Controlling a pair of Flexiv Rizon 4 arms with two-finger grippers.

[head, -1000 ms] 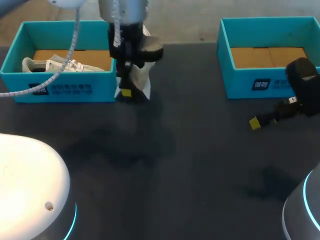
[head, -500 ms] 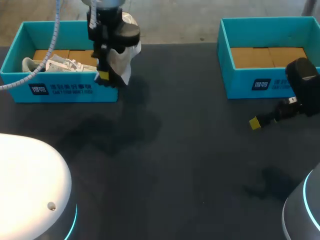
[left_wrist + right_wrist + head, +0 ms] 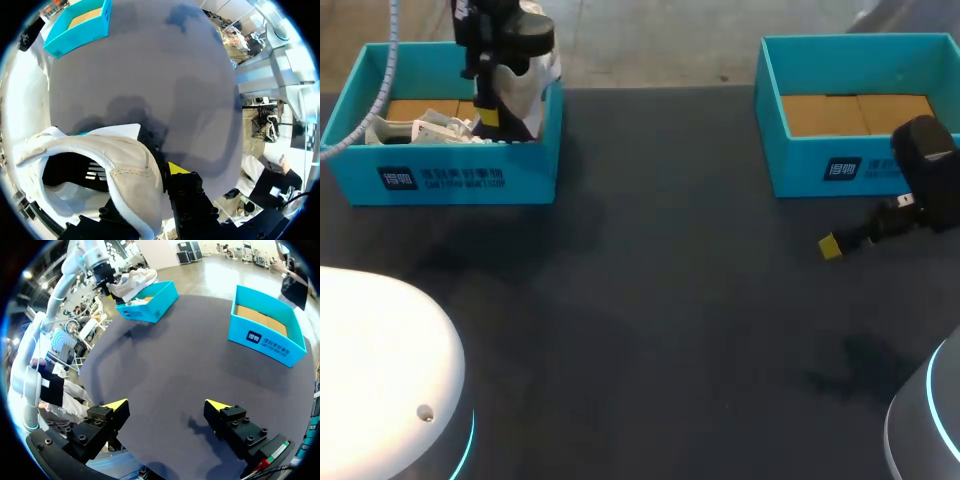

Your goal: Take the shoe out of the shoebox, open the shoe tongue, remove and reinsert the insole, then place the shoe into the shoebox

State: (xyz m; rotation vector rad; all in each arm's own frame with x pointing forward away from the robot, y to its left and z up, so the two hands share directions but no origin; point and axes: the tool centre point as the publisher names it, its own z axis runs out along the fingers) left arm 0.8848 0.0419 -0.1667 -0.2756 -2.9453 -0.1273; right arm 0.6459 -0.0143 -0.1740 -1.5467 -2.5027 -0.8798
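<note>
White canvas shoe [image 3: 532, 80] hangs from the left gripper [image 3: 490, 115], whose fingers are clamped on the rim of the shoe's opening. It is above the right end of the teal cardboard shoebox [image 3: 450, 178] on the left side of the dark table [image 3: 670, 300]. A second pale laced shoe [image 3: 415, 128] lies in that box, filling its other end.

The risks, as I judge them:
- The hold is on one thin, soft rim, so the shoe could swing or slip free on the way down.
- Its sole or toe could catch the box's wall and drag or tip the light cardboard.
- It could land on the lying shoe and sit proud of the rim.

The right gripper [image 3: 167, 407] hovers well above the table, fingers spread wide with nothing between them. It is well apart from that box, so it cannot steady it.
</note>
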